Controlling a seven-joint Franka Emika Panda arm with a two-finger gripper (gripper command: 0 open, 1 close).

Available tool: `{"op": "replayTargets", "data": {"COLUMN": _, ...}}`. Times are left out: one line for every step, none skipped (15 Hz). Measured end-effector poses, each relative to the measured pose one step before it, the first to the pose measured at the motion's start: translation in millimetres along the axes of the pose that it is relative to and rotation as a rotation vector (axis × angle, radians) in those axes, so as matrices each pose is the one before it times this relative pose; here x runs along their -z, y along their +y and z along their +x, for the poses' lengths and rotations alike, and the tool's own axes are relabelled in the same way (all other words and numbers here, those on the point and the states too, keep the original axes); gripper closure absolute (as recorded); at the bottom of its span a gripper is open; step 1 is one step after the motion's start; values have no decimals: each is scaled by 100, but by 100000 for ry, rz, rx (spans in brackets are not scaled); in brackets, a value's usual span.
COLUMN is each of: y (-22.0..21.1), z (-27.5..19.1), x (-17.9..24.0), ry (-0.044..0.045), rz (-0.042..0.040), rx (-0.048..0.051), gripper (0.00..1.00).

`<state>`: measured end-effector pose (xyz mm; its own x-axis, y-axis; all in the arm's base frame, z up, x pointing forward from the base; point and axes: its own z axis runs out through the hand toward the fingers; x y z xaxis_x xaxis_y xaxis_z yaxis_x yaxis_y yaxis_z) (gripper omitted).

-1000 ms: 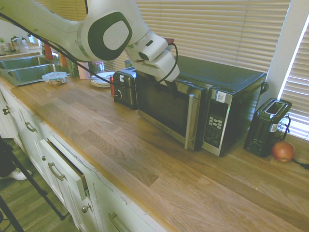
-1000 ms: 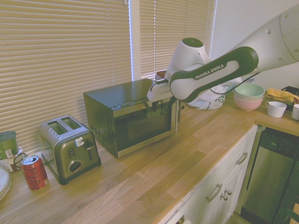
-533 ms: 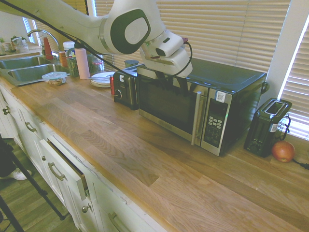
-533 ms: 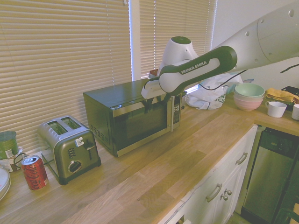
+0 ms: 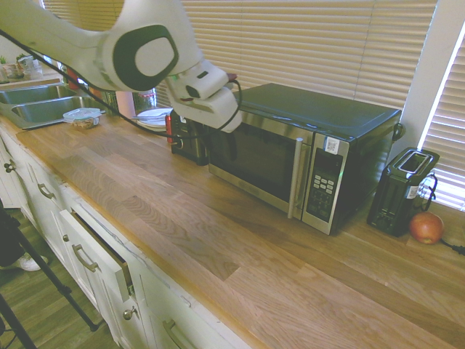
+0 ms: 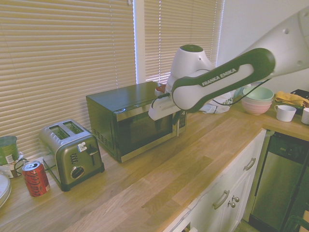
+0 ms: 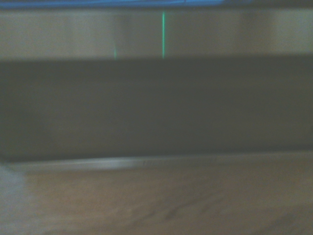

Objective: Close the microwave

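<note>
A kitchen is showing here: a double sink is sitting in a wooden countertop, white drawers are lining its front, and a toaster and stacked bowls are standing on top.

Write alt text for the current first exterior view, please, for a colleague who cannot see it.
A black microwave with its door closed stands on a wooden counter, a white robot arm reaching in front of it from the left. To its right are a small black toaster and an apple.
</note>
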<state>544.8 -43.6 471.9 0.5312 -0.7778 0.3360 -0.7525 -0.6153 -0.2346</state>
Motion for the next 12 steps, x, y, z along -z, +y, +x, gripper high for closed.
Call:
{"op": "replayTargets", "data": {"y": 943, "z": -1933, "x": 497, "ry": -1667, "rz": -1173, "rx": 1552, "gripper": 0}}
{"op": "replayTargets", "data": {"y": 870, "z": -1843, "x": 182, "ry": -1441, "rz": -1106, "rx": 1580, "gripper": 0}}
{"op": "replayTargets", "data": {"y": 773, "z": -1558, "x": 250, "ry": -1446, "rz": -1246, "rx": 1079, "gripper": 0}}
{"op": "replayTargets", "data": {"y": 595, "z": -1338, "x": 76, "ry": -1415, "rz": -1170, "rx": 844, "gripper": 0}}
{"op": "replayTargets", "data": {"y": 549, "z": -1221, "x": -267, "ry": -1748, "rz": -1231, "rx": 750, "gripper": 0}}
{"op": "replayTargets", "data": {"y": 467, "z": -1140, "x": -591, "ry": -2819, "rz": -2104, "rx": 590, "gripper": 0}}
{"op": "replayTargets", "data": {"y": 269, "z": -1018, "x": -666, "ry": -2901, "rz": -2505, "rx": 629, "gripper": 0}}
{"op": "replayTargets", "data": {"y": 132, "z": -682, "x": -562, "ry": -1733, "rz": -1645, "rx": 510, "gripper": 0}}
{"op": "replayTargets", "data": {"y": 116, "z": -496, "x": -507, "ry": -1033, "rz": -869, "rx": 343, "gripper": 0}}
{"op": "replayTargets", "data": {"y": 50, "z": -312, "x": -253, "ry": -848, "rz": -588, "rx": 124, "gripper": 0}}
{"op": "replayTargets", "data": {"y": 53, "z": -103, "x": -80, "ry": -717, "rz": -378, "rx": 39, "gripper": 0}}
{"op": "replayTargets", "data": {"y": 58, "z": -35, "x": -68, "ry": -571, "rz": -129, "rx": 302, "gripper": 0}}
